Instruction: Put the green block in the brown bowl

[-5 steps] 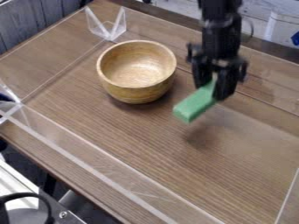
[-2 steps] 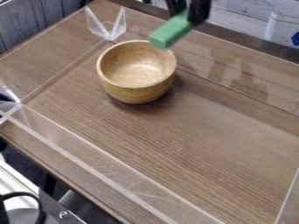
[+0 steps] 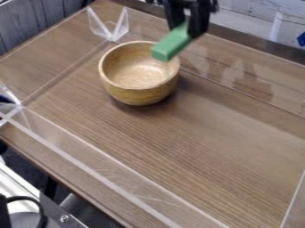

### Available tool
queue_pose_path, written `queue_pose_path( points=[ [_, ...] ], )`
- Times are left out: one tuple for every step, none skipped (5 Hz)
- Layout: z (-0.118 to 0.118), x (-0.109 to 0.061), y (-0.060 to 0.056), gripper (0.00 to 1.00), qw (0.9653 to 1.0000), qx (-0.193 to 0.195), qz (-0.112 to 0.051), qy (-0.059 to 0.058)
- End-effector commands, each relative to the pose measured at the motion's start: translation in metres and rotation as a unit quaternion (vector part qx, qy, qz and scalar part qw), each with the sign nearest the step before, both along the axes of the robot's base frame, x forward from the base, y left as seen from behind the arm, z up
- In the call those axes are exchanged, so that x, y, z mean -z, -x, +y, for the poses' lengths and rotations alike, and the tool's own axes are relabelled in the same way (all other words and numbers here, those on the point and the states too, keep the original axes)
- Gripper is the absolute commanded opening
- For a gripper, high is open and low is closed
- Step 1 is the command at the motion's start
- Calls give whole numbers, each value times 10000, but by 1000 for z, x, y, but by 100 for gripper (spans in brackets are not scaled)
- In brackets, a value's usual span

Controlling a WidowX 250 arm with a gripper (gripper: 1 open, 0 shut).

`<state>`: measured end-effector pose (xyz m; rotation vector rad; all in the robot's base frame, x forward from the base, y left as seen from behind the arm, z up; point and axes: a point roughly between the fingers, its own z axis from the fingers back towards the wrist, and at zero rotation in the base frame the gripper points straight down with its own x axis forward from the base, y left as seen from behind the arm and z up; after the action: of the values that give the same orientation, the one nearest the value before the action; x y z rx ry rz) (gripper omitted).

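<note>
1. The table [image 3: 179,151] and the brown bowl [image 3: 139,72] are unchanged.
2. The gripper [image 3: 188,27] has moved left and lower than shortly before, jaws clamped on the block.
3. The green block [image 3: 173,44] now hangs tilted above the bowl's right rim.

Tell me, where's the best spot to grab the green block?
Probably its upper end, from above, across the narrow sides. The green block is a slim bar hanging tilted over the brown bowl's rim, and the end effector holds it there already, leaving the lower end free to drop in.
</note>
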<state>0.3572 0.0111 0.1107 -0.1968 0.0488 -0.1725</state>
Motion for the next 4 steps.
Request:
queue_pose_path(
  points=[
    [37, -14, 2, 0, 9997, 44, -205, -114],
    [87, -12, 10, 0, 9996, 60, -137, -254],
    [91, -11, 14, 0, 9994, 203, -155, -244],
    [86, -16, 15, 0, 9991, 331, -190, -206]
  ],
)
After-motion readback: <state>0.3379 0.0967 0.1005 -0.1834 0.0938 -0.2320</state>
